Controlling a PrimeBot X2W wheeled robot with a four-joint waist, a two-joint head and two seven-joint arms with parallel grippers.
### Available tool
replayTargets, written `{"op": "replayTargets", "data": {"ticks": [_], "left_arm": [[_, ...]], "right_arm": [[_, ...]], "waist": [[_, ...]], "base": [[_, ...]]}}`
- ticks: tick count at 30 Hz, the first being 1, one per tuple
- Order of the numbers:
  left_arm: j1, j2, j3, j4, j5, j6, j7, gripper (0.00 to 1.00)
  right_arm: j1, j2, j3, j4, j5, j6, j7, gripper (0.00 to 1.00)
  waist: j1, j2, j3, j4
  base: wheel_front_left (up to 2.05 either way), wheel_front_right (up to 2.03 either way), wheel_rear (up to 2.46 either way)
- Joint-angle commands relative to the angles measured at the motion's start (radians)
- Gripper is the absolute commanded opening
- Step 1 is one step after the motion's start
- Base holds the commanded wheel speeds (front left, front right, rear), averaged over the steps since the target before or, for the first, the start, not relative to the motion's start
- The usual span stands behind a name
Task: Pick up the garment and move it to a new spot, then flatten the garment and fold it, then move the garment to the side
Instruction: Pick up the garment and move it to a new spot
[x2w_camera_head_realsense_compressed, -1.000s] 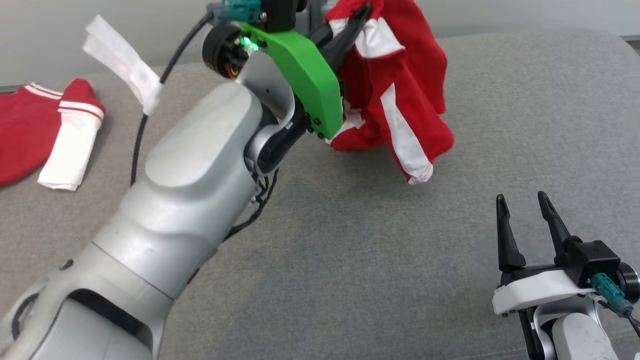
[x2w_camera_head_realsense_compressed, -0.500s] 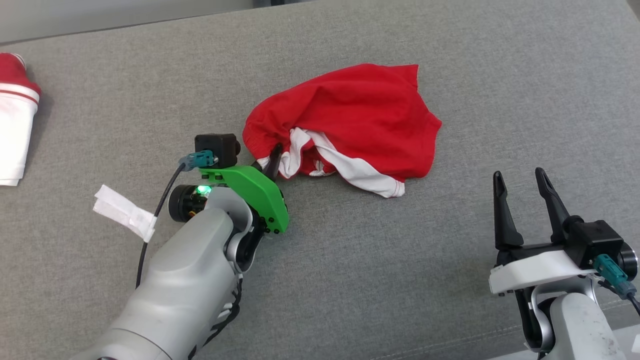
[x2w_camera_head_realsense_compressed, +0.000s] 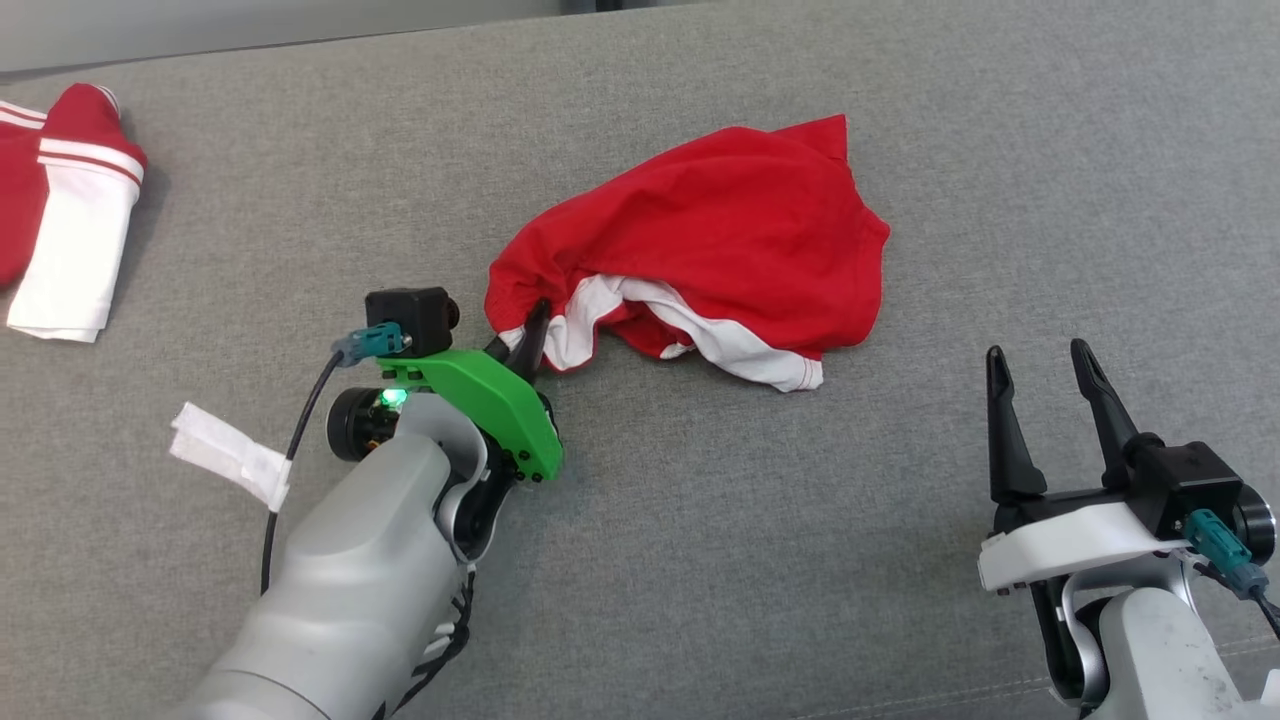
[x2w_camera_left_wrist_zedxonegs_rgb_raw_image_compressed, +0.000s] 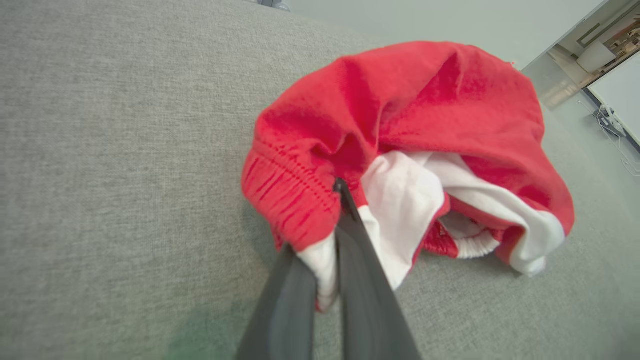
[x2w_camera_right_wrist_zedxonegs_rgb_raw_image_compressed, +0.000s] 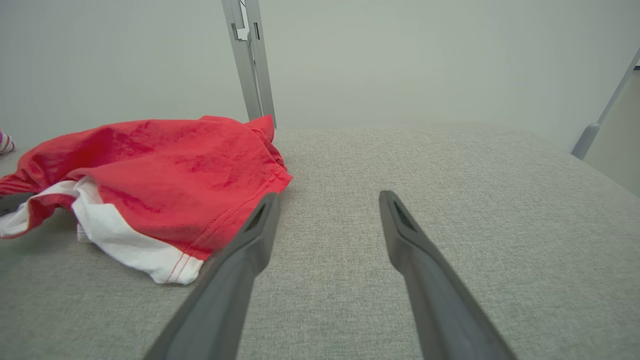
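Observation:
The garment (x2w_camera_head_realsense_compressed: 720, 230) is a pair of red shorts with white trim, lying crumpled in a heap on the grey padded surface (x2w_camera_head_realsense_compressed: 700, 560). My left gripper (x2w_camera_head_realsense_compressed: 530, 325) is at the heap's near-left edge, shut on a fold of red and white cloth. The left wrist view shows the garment (x2w_camera_left_wrist_zedxonegs_rgb_raw_image_compressed: 425, 110) with cloth pinched between the fingers of the left gripper (x2w_camera_left_wrist_zedxonegs_rgb_raw_image_compressed: 337, 190). My right gripper (x2w_camera_head_realsense_compressed: 1040, 360) stands open and holds nothing, off to the right and nearer to me than the heap. From the right wrist, the garment (x2w_camera_right_wrist_zedxonegs_rgb_raw_image_compressed: 165, 170) lies left of the right gripper (x2w_camera_right_wrist_zedxonegs_rgb_raw_image_compressed: 325, 200).
A separate bundle of red-and-white clothes (x2w_camera_head_realsense_compressed: 70, 240) lies at the far left. A white tag (x2w_camera_head_realsense_compressed: 225, 455) hangs on the left arm's cable. A metal post (x2w_camera_right_wrist_zedxonegs_rgb_raw_image_compressed: 248, 60) rises behind the surface. Bare grey surface stretches in front and to the right.
A second ago the garment hung in the air from my raised left gripper; now arm and garment are down on the surface. The head view has shifted. The right gripper has stayed put.

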Motion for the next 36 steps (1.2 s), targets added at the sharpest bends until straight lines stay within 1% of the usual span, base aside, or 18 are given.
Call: {"op": "replayTargets", "data": {"ticks": [1, 2, 3, 4, 5, 6, 8, 14, 16, 20, 25, 30, 36], "left_arm": [[0.025, 0.014, 0.002, -0.009, -0.008, -0.005, -0.006, 0.25], [0.027, 0.019, 0.0, -0.016, -0.005, -0.008, -0.011, 0.36], [0.032, 0.024, 0.0, -0.022, -0.002, -0.009, -0.016, 0.87], [0.032, 0.033, -0.005, -0.023, 0.012, -0.003, -0.023, 1.0], [0.029, 0.048, -0.02, -0.024, 0.045, 0.014, -0.032, 1.0], [0.033, 0.051, -0.024, -0.028, 0.055, 0.022, -0.038, 1.0], [0.06, 0.047, -0.006, -0.041, 0.046, 0.027, -0.048, 1.0], [0.118, 0.069, 0.033, -0.099, 0.078, 0.048, -0.057, 1.0], [0.137, 0.085, 0.068, -0.149, 0.117, 0.073, -0.056, 1.0], [0.226, 0.098, 0.135, -0.257, 0.2, 0.115, -0.054, 1.0], [0.339, 0.105, 0.208, -0.365, 0.287, 0.15, -0.054, 1.0], [0.453, 0.097, 0.294, -0.467, 0.367, 0.186, -0.054, 1.0], [0.583, 0.066, 0.402, -0.553, 0.448, 0.209, -0.054, 1.0]], "right_arm": [[0.009, -0.003, -0.002, 0.003, -0.008, -0.001, -0.001, 1.0], [0.011, -0.003, -0.003, 0.003, -0.007, -0.001, -0.001, 1.0], [0.015, -0.003, -0.004, 0.003, -0.009, -0.001, -0.001, 1.0], [0.019, -0.003, -0.005, 0.005, -0.011, -0.001, -0.001, 1.0], [0.023, -0.003, -0.006, 0.006, -0.013, -0.001, -0.001, 1.0], [0.026, -0.003, -0.006, 0.007, -0.015, -0.001, -0.001, 1.0], [0.031, -0.003, -0.009, 0.01, -0.015, -0.001, -0.001, 1.0], [0.055, -0.003, -0.026, 0.012, -0.027, -0.001, -0.001, 1.0], [0.065, -0.003, -0.033, 0.011, -0.036, -0.001, -0.001, 1.0], [0.083, -0.003, -0.048, 0.011, -0.053, -0.001, -0.001, 1.0], [0.108, -0.003, -0.05, 0.014, -0.065, -0.001, -0.001, 1.0], [0.123, -0.003, -0.045, 0.016, -0.063, -0.001, -0.001, 1.0], [0.136, -0.003, -0.022, 0.024, -0.037, -0.001, -0.001, 1.0]], "waist": [[0.0, -0.0001, -0.015, 0.012], [0.0, -0.0001, -0.019, 0.015], [0.0, -0.0001, -0.025, 0.017], [0.0, -0.0001, -0.03, 0.02], [0.0, -0.0001, -0.036, 0.022], [0.0, -0.0001, -0.042, 0.024], [0.0, -0.0001, -0.055, 0.029], [0.0, -0.0001, -0.108, 0.048], [0.0, -0.0001, -0.129, 0.056], [0.0, -0.0001, -0.185, 0.075], [0.0, -0.0001, -0.253, 0.097], [0.0, -0.0001, -0.291, 0.118], [0.0, -0.0001, -0.313, 0.136]], "base": [[0.0, 0.0, 0.0], [0.0, 0.0, 0.0], [0.0, 0.0, 0.0], [0.0, 0.0, 0.0], [0.0, 0.0, 0.0], [0.0, 0.0, 0.0], [0.0, 0.0, 0.0], [0.0, 0.0, 0.0], [0.0, 0.0, 0.0], [0.0, 0.0, 0.0], [0.0, 0.0, 0.0], [0.0, 0.0, 0.0], [0.0, 0.0, 0.0]]}}
